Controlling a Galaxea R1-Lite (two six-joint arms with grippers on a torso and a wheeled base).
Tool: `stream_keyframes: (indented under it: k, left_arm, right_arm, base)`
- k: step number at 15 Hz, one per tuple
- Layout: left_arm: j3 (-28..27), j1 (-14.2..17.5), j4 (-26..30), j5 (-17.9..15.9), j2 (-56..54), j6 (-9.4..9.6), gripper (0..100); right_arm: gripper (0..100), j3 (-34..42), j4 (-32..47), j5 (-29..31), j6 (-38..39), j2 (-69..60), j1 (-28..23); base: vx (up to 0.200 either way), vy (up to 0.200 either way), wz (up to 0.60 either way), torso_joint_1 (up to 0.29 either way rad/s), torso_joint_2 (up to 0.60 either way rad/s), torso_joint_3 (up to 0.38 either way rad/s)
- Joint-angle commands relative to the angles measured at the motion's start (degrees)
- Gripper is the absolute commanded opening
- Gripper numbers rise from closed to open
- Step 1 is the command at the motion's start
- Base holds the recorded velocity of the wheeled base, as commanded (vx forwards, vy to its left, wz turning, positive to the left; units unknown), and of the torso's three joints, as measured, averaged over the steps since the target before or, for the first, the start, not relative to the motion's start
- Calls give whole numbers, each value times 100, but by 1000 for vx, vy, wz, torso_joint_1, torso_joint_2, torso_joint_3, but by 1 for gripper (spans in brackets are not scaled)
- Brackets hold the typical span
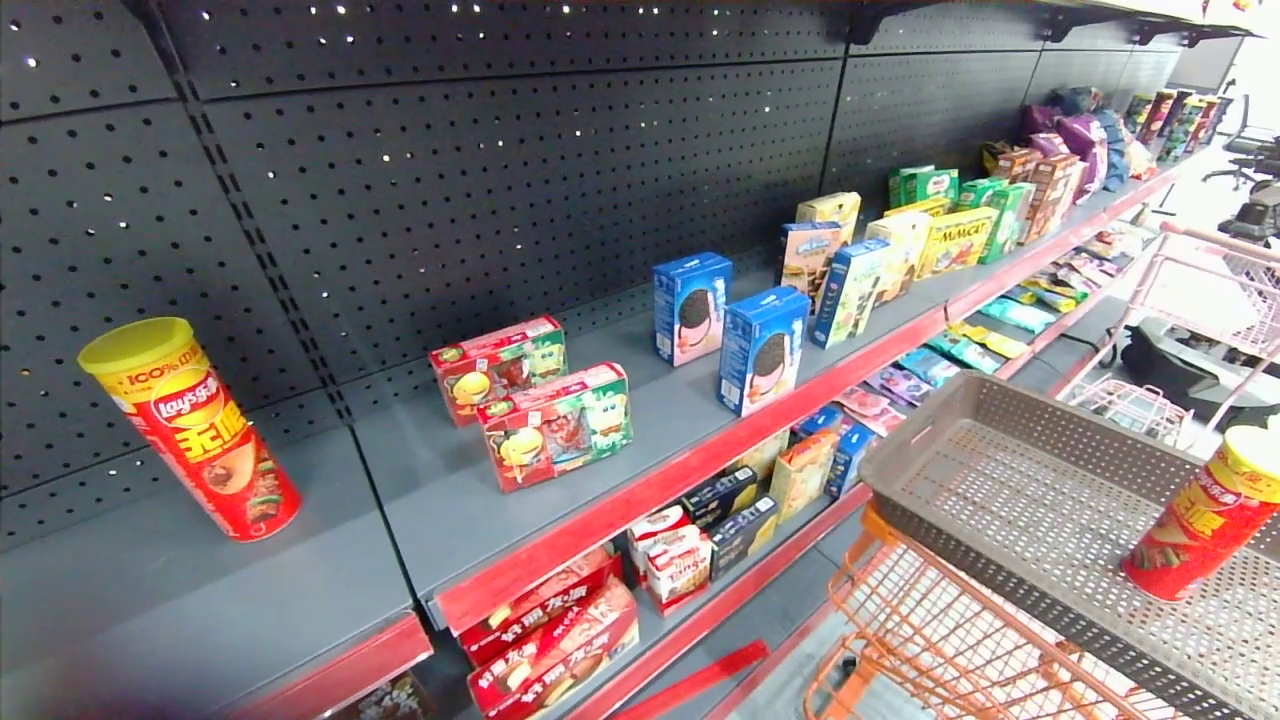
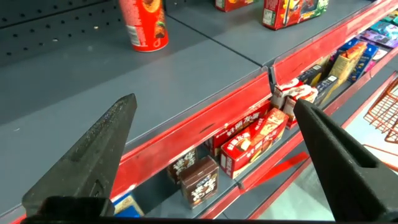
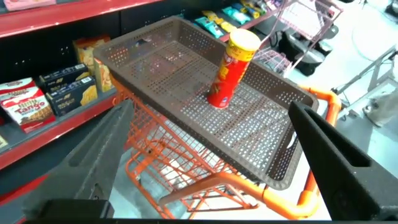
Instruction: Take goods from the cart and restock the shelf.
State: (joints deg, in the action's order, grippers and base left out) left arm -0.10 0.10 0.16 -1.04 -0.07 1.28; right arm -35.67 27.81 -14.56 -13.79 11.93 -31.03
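Note:
A red chip can with a yellow lid stands slightly tilted on the grey shelf at the far left; its lower part shows as the can in the left wrist view. A second, matching can stands upright in the brown perforated tray on top of the orange cart. My left gripper is open and empty, out in front of the shelf's red edge, well short of the shelf can. My right gripper is open and empty, held back from the tray and the cart can.
Two red-green boxes and blue cookie boxes stand further right on the same shelf, with more boxes beyond. Lower shelves hold packed goods. A pink cart stands behind the orange one. Bare shelf surface lies around the left can.

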Motion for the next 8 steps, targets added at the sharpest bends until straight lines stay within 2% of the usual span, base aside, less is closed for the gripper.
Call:
stream_keyframes:
  k: [1, 8]
  left_arm:
    - [1, -1, 2, -2, 7, -5, 100]
    - [1, -1, 2, 7, 7, -14, 100]
  right_arm:
    - [100, -1, -3, -3, -1, 11, 0]
    - [100, 16, -3, -3, -1, 11, 44]
  base:
    - [0, -200, 0, 2, 2, 7]
    - [0, 0, 0, 0, 0, 0]
